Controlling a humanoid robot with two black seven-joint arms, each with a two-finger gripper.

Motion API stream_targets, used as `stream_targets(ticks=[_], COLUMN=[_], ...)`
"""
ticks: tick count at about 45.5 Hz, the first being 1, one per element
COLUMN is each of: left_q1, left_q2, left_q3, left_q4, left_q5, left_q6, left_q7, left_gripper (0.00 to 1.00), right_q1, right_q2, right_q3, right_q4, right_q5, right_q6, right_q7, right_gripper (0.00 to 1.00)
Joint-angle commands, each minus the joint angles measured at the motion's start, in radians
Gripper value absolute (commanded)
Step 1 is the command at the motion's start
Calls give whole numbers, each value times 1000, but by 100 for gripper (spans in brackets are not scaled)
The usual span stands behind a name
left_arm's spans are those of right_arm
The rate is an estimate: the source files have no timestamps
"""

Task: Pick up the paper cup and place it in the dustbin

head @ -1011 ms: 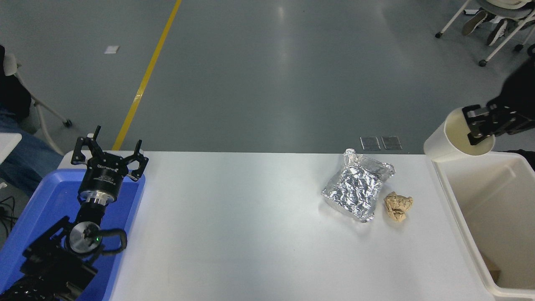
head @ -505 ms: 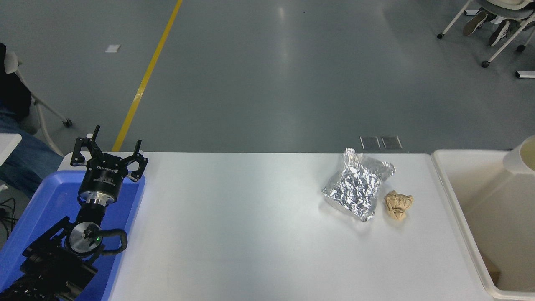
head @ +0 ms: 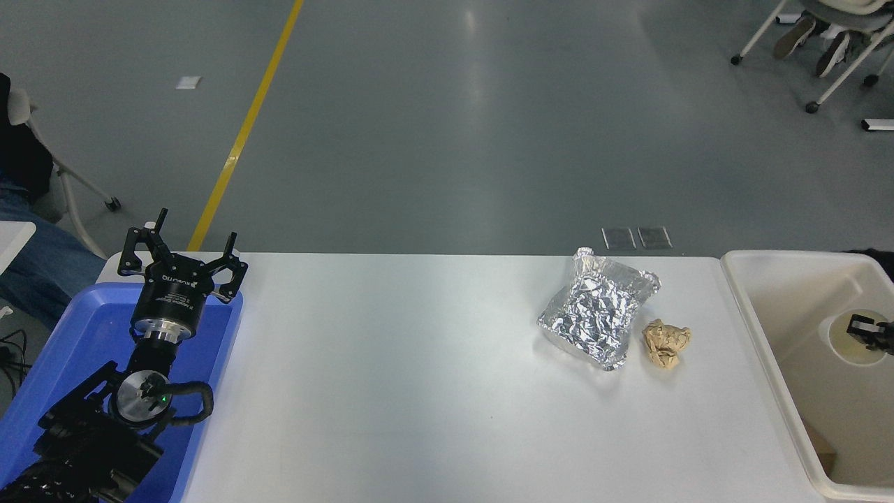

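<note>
Crinkled foil tray (head: 598, 314) lies just beside brown paper ball (head: 665, 343) on white table (head: 419, 391).

White table (head: 419, 391) with foil tray (head: 597, 318), paper ball (head: 665, 343)

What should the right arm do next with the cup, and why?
Probably open the fingers and let go. The paper cup is already down inside the dustbin, well within its rim, with the right gripper at the cup's rim at the picture's right edge. Whether the grip is closed is not clear here. The left gripper is parked over the blue tray.
</note>
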Motion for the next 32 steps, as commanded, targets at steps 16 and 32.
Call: stream_targets(ticks=[16, 32], left_q1=[-2, -2], left_q2=[0, 0], left_q3=[0, 0], left_q4=[0, 0], left_q5=[0, 1], left_q6=[-1, -4], left_q7=[1, 4], left_gripper=[100, 100], right_q1=[57, 844], right_q2=[-30, -163], right_q3=[-25, -677], right_q4=[136, 745], right_q5=[32, 34], right_q6=[-49, 23], right_q7=[0, 2], right_gripper=[100, 100])
